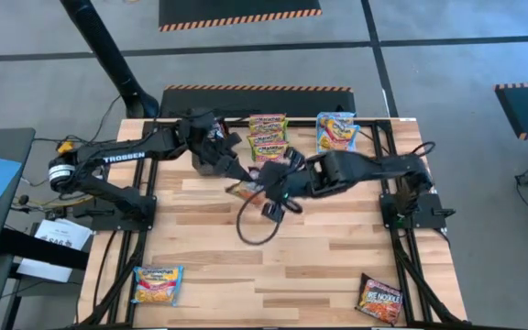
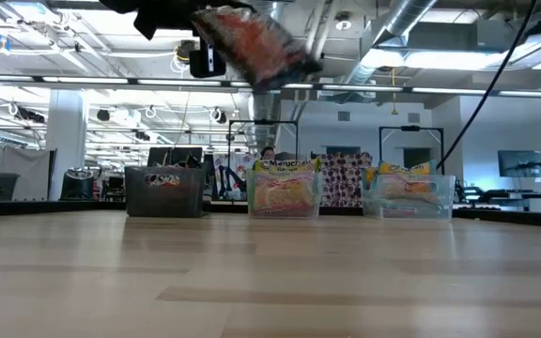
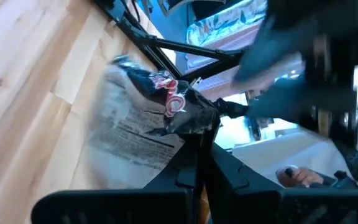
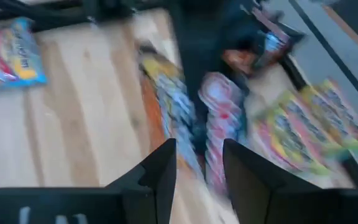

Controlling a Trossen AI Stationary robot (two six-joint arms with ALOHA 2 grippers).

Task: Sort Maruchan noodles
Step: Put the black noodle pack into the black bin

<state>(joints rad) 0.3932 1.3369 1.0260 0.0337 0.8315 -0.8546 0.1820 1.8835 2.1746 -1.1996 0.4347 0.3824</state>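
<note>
Above mid-table, left claw (image 1: 242, 186) clamped on a dark noodle packet (image 3: 143, 118), right claw (image 4: 197, 163) parted, empty, just beside.

The pale wooden counter (image 1: 246, 266) carries a yellow-orange noodle packet (image 1: 158, 284) at the near left corner and a dark packet (image 1: 379, 298) at the near right. Along the far edge stand a dark tub (image 2: 164, 192) and two clear tubs (image 2: 285, 189) holding packets.

Motion smears the packets (image 4: 219, 134) just ahead of the right gripper (image 4: 197, 171) beyond reading, and the dark packet (image 3: 145, 127) pinched by the left gripper (image 3: 204, 134) looks perhaps crumpled.
</note>
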